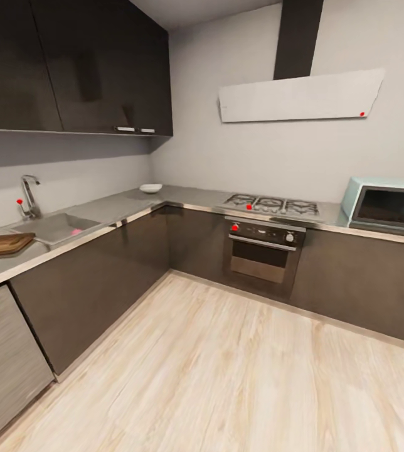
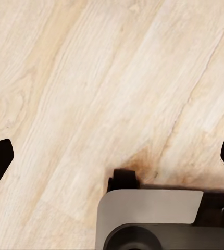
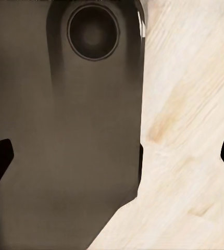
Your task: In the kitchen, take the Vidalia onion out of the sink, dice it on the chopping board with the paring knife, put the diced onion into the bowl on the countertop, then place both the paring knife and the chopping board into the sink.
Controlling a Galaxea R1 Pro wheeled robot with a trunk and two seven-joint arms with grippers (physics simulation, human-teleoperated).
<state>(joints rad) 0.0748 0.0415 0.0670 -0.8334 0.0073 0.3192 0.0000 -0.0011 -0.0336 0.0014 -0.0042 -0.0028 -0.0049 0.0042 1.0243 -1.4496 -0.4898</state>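
Across the kitchen, onion [image 1: 76, 231] in sink [image 1: 54, 227], far from both spread hands.

Brown chopping board [image 1: 1, 244], grey sink [image 1: 54, 227], white bowl [image 1: 150, 188], pale wood-grain floor [image 1: 227, 370]

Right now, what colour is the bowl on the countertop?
White. The bowl shows best in the head view, on the grey countertop near the corner.

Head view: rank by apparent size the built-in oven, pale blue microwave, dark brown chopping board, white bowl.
1. Built-in black oven
2. Pale blue microwave
3. Dark brown wooden chopping board, cropped at the frame edge, so unsure
4. White bowl, farthest along the grey countertop, so unsure
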